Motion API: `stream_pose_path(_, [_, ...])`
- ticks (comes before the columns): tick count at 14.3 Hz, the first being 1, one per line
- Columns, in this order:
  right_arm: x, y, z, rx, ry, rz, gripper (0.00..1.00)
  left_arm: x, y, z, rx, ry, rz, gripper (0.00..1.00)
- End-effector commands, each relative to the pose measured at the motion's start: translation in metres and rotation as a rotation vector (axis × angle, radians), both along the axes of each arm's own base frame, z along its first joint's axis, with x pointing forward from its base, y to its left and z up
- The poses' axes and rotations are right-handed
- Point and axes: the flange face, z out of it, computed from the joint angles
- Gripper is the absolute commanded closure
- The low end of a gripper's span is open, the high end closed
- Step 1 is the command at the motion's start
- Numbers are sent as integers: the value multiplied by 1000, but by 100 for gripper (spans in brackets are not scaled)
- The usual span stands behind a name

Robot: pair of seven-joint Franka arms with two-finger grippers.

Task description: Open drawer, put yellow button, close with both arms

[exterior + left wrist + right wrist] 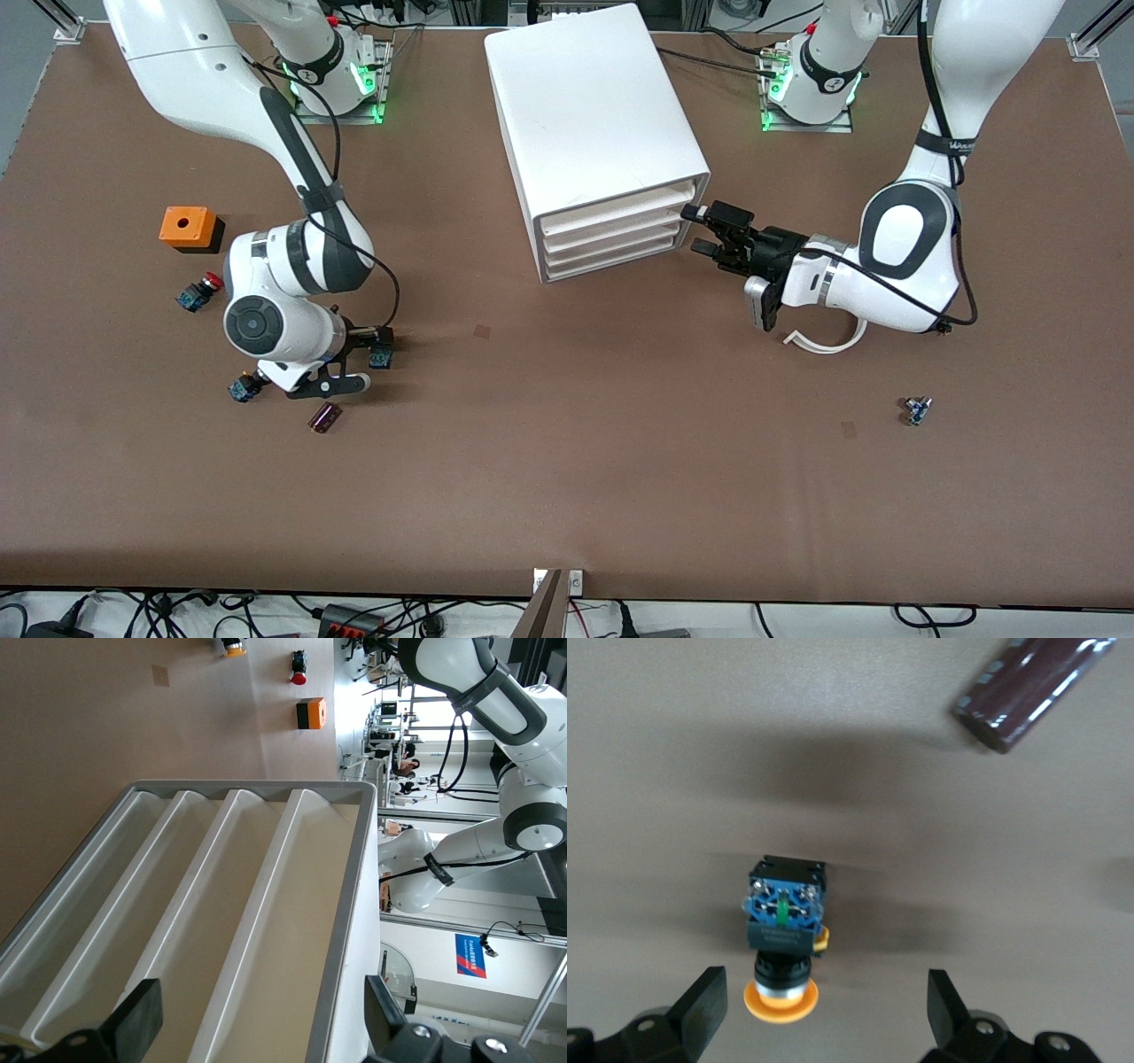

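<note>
Right wrist view: right hand (819,1014) spread over yellow button (782,943); left hand (704,229) spread, seemingly at drawer (620,211) edge.

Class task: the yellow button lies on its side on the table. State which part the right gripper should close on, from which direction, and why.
Probably the black and blue body, taken from straight above. The yellow button lies flat, its round cap at one end; the squarish body offers flat parallel sides, while the cap is rounded and could slip. The right gripper hangs open over it, fingers either side, so descending straight should suffice.
</note>
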Motion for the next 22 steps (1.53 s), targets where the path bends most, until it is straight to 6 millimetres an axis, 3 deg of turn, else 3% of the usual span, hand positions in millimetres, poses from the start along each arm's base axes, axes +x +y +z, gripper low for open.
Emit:
stream_pose_path(1, [0, 13, -8, 4, 0, -14, 0, -14, 2, -13, -49, -2, 18, 2])
stream_pose_path(8, [12, 15, -19, 42, -13, -32, 0, -53, -14, -61, -160, 8, 15, 12])
stream_pose_path(10, [11, 15, -21, 21, -15, -3, 8, -63, -29, -72, -201, 4, 29, 13])
stream_pose_path(11, [11, 14, -21, 4, -19, 14, 14, -68, -33, -76, -195, 2, 34, 19])
stream_pose_path(13, [11, 13, -22, -1, -19, 20, 19, -70, -40, -77, -199, 6, 35, 48])
stream_pose_path(15, [10, 13, -22, -2, -14, 20, 32, -70, -38, -76, -202, 4, 36, 73])
stream_pose_path(16, [11, 11, -22, -3, -11, 17, 43, -69, -36, -76, -203, 5, 40, 76])
stream_pose_path(18, [10, 10, -22, -3, -8, 14, 66, -67, -31, -75, -205, 3, 45, 92])
stream_pose_path(20, [12, 13, -16, 2, -20, 24, 83, -63, -32, -73, -201, 7, 48, 97])
stream_pose_path(22, [21, 16, -3, 9, -43, 30, 86, -53, -32, -70, -199, -13, 49, 97])
